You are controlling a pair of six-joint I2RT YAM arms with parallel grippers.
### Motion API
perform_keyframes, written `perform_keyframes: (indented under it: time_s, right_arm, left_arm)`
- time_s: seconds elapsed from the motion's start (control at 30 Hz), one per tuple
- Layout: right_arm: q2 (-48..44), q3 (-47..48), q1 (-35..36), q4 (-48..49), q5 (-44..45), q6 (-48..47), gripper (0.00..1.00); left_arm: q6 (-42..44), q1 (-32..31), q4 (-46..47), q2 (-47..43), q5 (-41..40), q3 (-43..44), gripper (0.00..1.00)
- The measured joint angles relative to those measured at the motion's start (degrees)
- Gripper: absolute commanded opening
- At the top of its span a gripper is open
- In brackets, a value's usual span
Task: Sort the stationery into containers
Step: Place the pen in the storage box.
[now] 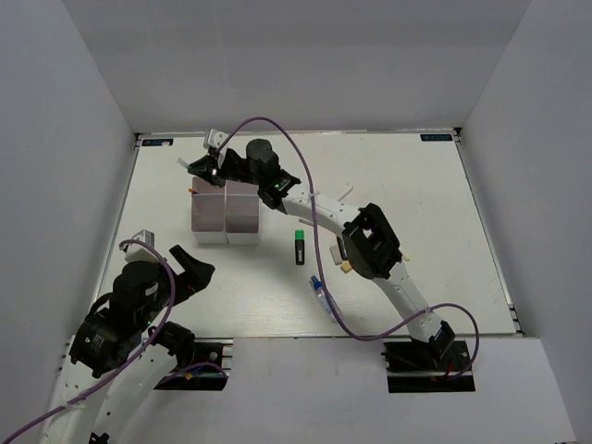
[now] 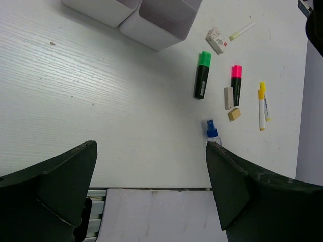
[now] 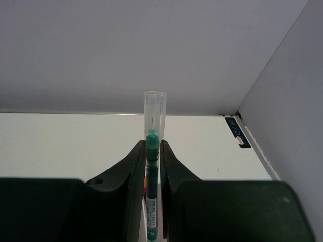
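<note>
Right gripper [image 3: 153, 151]: clamped on a thin pen [image 3: 154, 108] with green ink. The pen stands upright between the two fingers in the right wrist view, and its clear cap rises above the fingertips. In the top view my right gripper [image 1: 202, 169] sits in the upper left of the frame, at the far edge of the organizer box [image 1: 227, 215]; I cannot tell which compartment lies under it. Left gripper [image 2: 151, 186]: fingers wide apart, nothing between them, low in the frame over bare desk [image 1: 416, 203]. In the left wrist view the box [image 2: 151, 20] is at the top edge. To the right of centre on the desk lie the green-capped highlighter [image 2: 202, 75] and the red-capped highlighter [image 2: 235, 83], roughly parallel and apart. The white eraser [image 2: 228, 98] is just beside the red-capped one, the tan eraser [image 2: 233, 114] just below it. The yellow-tipped pens [image 2: 263, 103] lie side by side near the right edge. The glue bottle [image 2: 211, 132] lies below the highlighters, and the white stick [image 2: 242, 30] lies at upper right.
</note>
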Motion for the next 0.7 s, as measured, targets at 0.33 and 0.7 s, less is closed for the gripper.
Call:
perform_keyframes:
  time_s: [0.33,0.7]
  right_arm:
    - [6.8,1.4,-1.1,8.5,-1.0,0.0,0.14]
    - [7.8,0.9,-1.3,11.3,-1.3,-0.4,0.41]
  left_arm:
    - [0.0,0.0,0.0,0.9,0.7,-0.4,0.99]
    - [0.9,0.0,3.0,6.1,1.7,-0.7,0.99]
